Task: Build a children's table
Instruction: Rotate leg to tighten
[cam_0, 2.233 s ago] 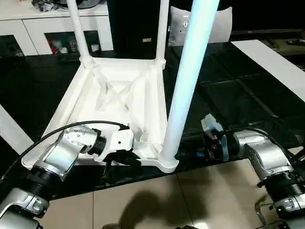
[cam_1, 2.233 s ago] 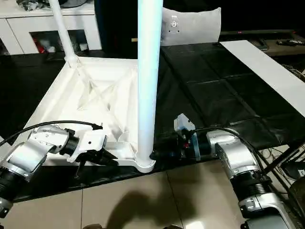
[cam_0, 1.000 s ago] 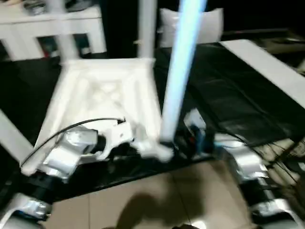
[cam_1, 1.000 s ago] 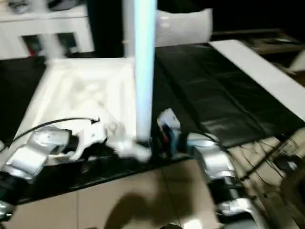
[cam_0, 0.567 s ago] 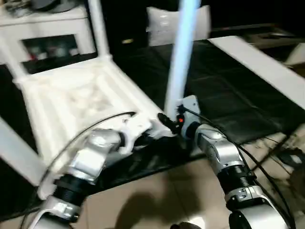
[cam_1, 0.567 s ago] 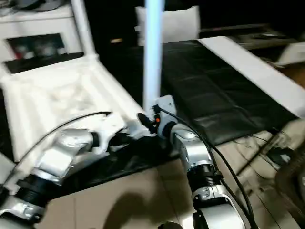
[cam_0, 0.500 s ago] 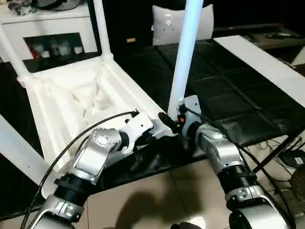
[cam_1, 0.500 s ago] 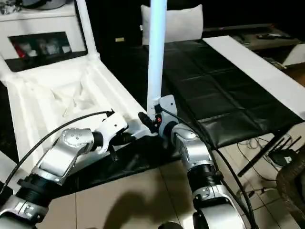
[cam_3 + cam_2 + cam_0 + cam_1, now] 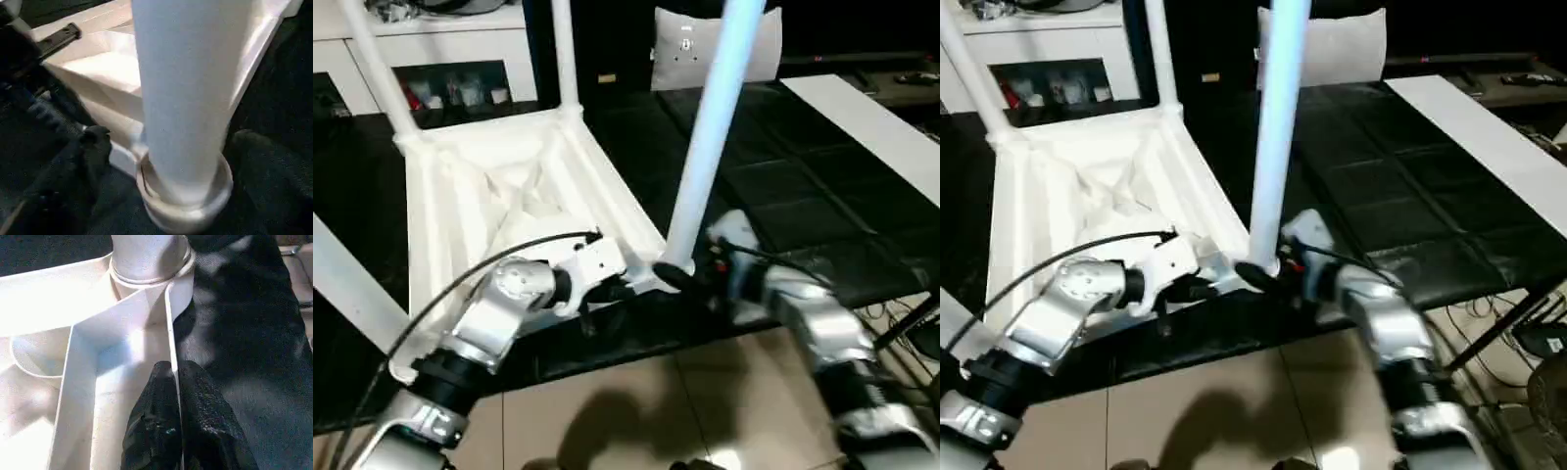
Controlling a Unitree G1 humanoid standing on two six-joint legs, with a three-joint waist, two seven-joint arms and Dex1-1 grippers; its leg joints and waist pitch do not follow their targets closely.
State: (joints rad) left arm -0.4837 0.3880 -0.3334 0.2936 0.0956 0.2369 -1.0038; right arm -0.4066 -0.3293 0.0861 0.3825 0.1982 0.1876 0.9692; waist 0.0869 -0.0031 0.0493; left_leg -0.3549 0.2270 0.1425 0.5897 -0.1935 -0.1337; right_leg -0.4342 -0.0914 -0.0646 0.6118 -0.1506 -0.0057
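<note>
Children's table (image 9: 499, 206) upside down near surface (image 9: 783, 186) front edge. Left pincer (image 9: 175, 382) clamped on its rim; right pincer (image 9: 166, 147) spread around near-corner leg (image 9: 710, 137).

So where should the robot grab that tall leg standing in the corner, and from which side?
Probably low on the tall leg, just above its round corner socket. The leg stands upright and is round, so fingers coming in level from the outer side, off the table top, can straddle it. The right gripper sits there, jaws wide on both sides of the leg.
</note>
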